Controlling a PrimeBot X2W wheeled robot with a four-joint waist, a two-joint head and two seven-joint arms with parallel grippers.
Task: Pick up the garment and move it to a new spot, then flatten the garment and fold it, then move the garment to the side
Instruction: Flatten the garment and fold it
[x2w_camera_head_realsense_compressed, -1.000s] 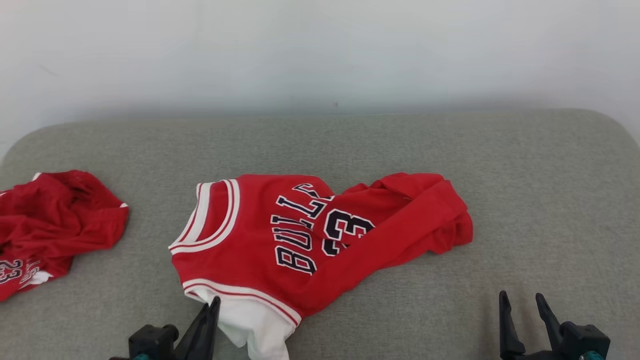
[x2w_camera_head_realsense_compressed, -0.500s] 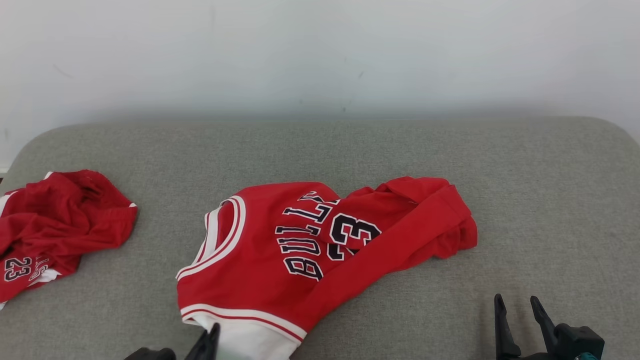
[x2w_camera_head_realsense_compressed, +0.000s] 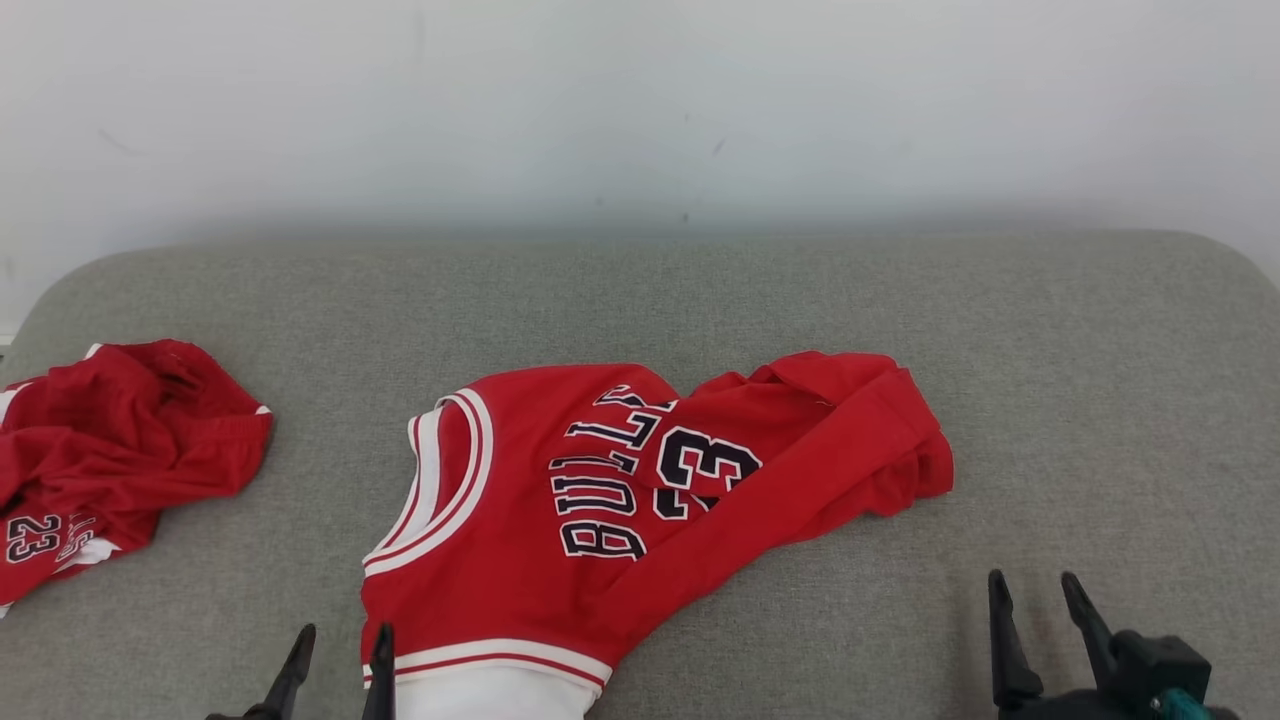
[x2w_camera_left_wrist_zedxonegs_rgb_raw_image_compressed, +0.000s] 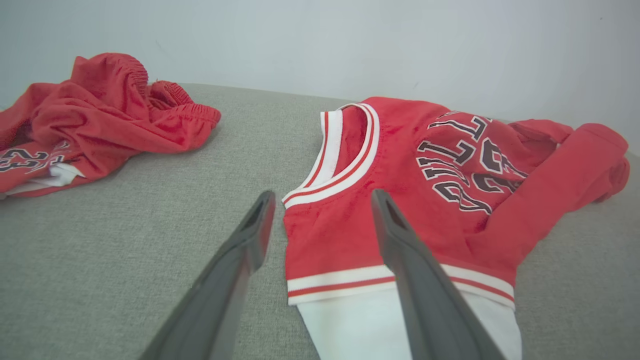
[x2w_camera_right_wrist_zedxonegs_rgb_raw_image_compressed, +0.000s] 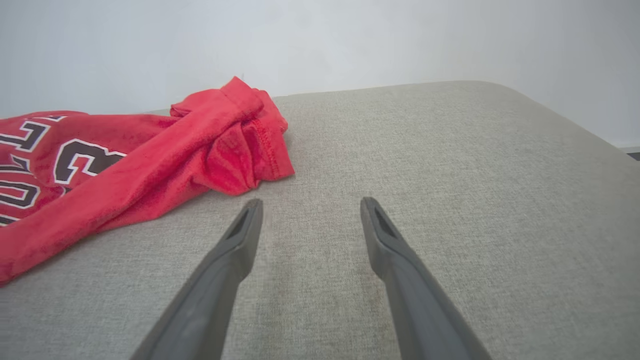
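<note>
Crumpled red basketball jersey (x2w_camera_head_realsense_compressed: 600, 500) with white trim lies on grey fabric cushion (x2w_camera_head_realsense_compressed: 1100, 400). At its 7 o'clock, left gripper (x2w_camera_head_realsense_compressed: 343, 632) straddles the edge, fingers spread; right gripper (x2w_camera_head_realsense_compressed: 1032, 580), also spread, at 4 o'clock.

Grey fabric-covered worktop (x2w_camera_head_realsense_compressed: 1100, 400), rounded corners. Mid-worktop, toward near edge: red Bulls jersey (x2w_camera_head_realsense_compressed: 520, 540), number 23, white trim, collar side flat, right end bunched. At left edge: red shorts (x2w_camera_head_realsense_compressed: 110, 450), crumpled, 23 print, well apart from jersey.
</note>
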